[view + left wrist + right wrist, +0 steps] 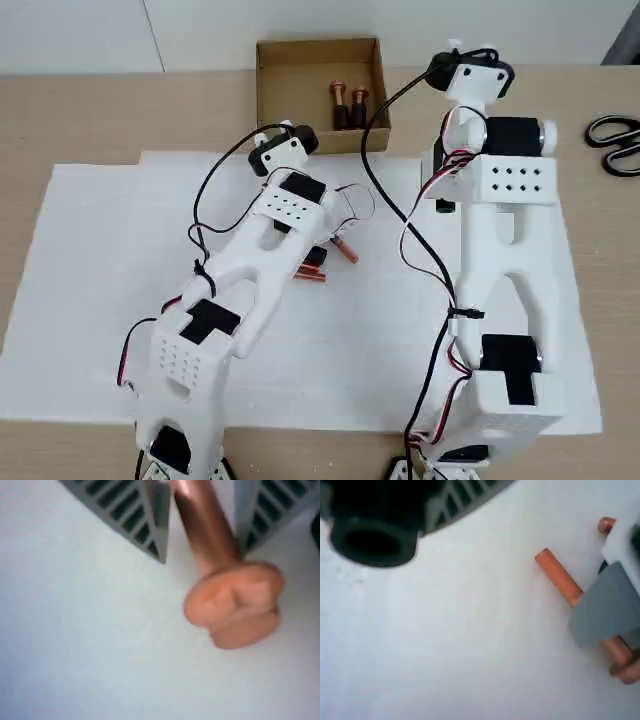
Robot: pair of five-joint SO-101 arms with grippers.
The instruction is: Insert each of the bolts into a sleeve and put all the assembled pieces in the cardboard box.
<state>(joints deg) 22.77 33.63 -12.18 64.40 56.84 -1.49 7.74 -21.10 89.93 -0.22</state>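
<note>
A copper bolt (220, 575) sits between the grey fingers (135, 520) of my left gripper (202, 550), which is open around its shaft just above the white paper; the head points away from the fingers. In the high view that gripper (322, 255) is at the middle of the paper, with the bolt (346, 250) sticking out. A second bolt (310, 275) lies beside it. My right gripper (395, 515) is shut on a black sleeve (372, 540), whose open end shows. The first bolt (560, 577) lies a short way from the sleeve. The cardboard box (268, 95) holds two assembled pieces (348, 105).
White paper (90, 300) covers most of the wooden table. Scissors (618, 143) lie at the far right edge. Black cables run from both arms over the paper near the box. The right arm (505, 250) stands along the paper's right side.
</note>
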